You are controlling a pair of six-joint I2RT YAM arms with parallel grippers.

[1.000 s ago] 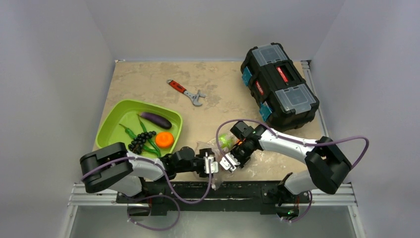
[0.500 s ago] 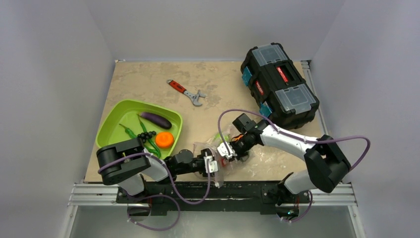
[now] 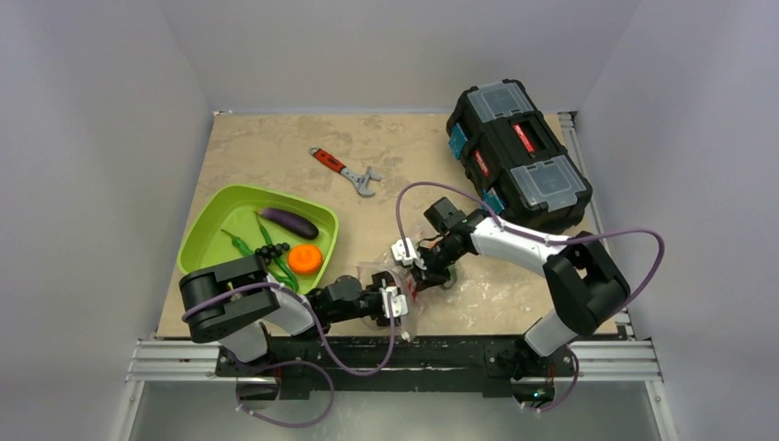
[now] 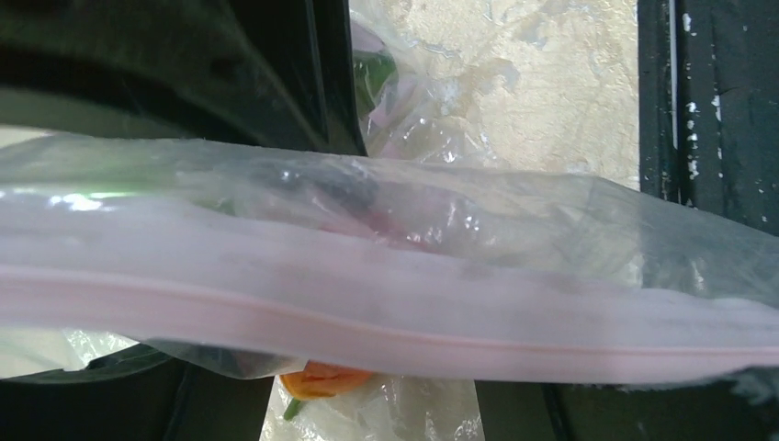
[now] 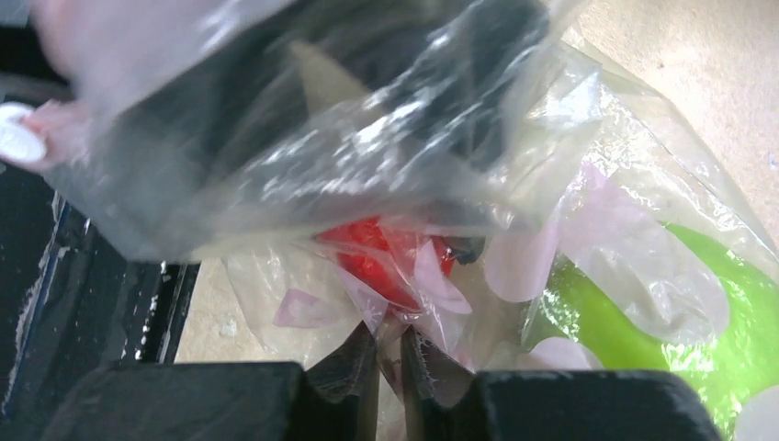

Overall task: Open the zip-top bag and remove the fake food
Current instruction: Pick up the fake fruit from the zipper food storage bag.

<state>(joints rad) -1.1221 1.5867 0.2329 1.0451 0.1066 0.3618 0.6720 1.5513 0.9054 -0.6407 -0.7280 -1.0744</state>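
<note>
Zip-top bag (image 3: 404, 280) right of green tray (image 3: 213, 209), between both arms. Right end effector (image 5: 388, 363) near-closed, pinching film, likely prising mouth. Left end effector (image 3: 395, 303) hold: cannot tell.

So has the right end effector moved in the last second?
Yes. The right end effector has moved away from the robot's side of the scene and slightly left, ending closer to the wrench than before.
</note>
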